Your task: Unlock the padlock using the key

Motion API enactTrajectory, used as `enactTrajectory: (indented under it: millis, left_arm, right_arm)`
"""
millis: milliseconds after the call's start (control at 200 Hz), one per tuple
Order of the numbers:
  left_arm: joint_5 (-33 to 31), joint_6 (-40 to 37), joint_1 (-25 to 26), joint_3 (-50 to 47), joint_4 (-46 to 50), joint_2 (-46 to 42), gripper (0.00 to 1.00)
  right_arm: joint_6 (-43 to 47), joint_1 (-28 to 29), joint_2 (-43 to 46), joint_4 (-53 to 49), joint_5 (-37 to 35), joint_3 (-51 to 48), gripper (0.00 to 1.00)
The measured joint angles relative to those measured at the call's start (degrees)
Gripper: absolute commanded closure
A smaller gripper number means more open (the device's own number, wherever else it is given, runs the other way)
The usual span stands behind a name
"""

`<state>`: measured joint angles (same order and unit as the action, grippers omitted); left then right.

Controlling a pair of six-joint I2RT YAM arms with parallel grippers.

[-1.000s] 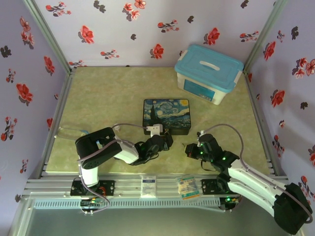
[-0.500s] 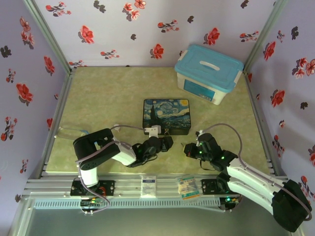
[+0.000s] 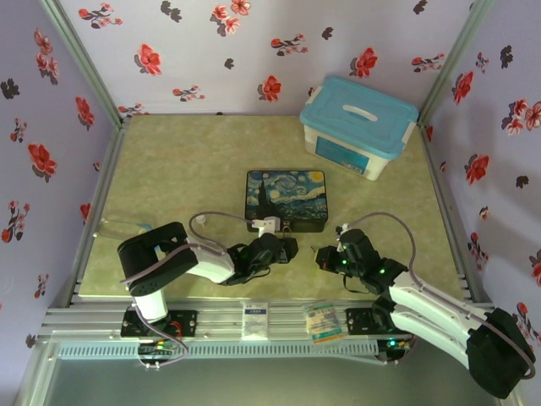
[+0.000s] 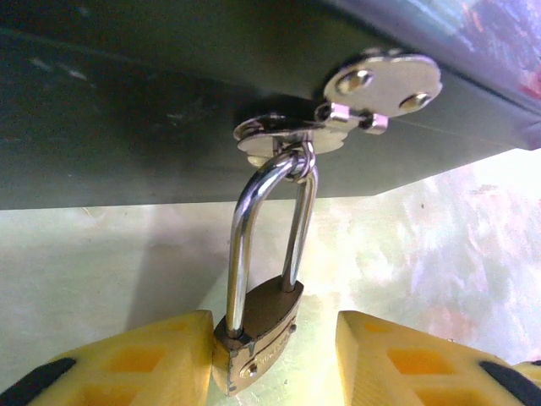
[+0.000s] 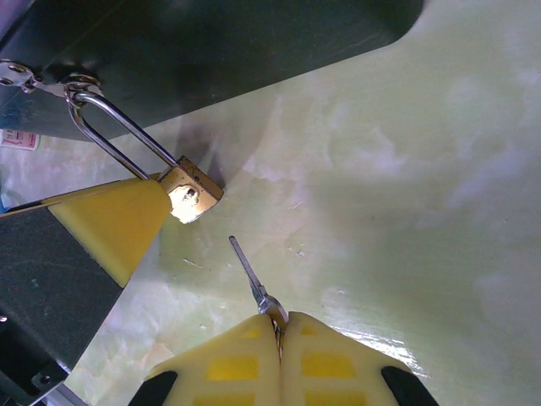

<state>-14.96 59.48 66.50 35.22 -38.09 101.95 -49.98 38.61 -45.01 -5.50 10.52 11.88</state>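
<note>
The right gripper (image 5: 279,326) is pressing its two yellow fingers tightly together and is pinching the head of the key (image 5: 250,272) between them. The thin grey blade is sticking out past the fingertips, pointing toward the padlock (image 5: 193,191) without touching it; a strip of bare table is lying between the two. The left gripper (image 4: 275,355) is standing with its jaws apart around the brass body of the padlock. The body is leaning against one yellow pad (image 4: 144,364), while the other pad (image 4: 414,364) is staying clear of it with a gap, so this gripper is not clamping anything. The silver shackle (image 4: 245,228) is rising from the body and is passing through the ring of a metal hasp (image 4: 385,83) on the dark near wall of the painted box (image 3: 286,199). So the padlock is hanging at the near side of this box, about at its middle, with its lower end close to the table. From above, both grippers are lying low over the green table (image 3: 186,169), just near of the box: the left one right by its near wall, the right one a little to the right and apart from it. Behind the painted box and to its right, a plastic container with a blue lid (image 3: 358,127) is sitting close by.
</note>
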Motion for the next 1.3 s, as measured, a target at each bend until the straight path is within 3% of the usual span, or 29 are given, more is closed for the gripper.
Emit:
enactTrajectory:
  millis: [1090, 1300]
  left_arm:
    - [-0.24, -0.04, 1.01, 3.61, 7.15, 0.50, 0.67]
    - [-0.39, -0.85, 1.01, 5.01, 8.83, 1.25, 0.74]
  right_arm:
    - [-0.13, 0.00, -3.76, 2.80, 0.02, -0.74, 1.00]
    - [-0.15, 0.00, -3.74, 2.99, 0.02, -0.74, 1.00]
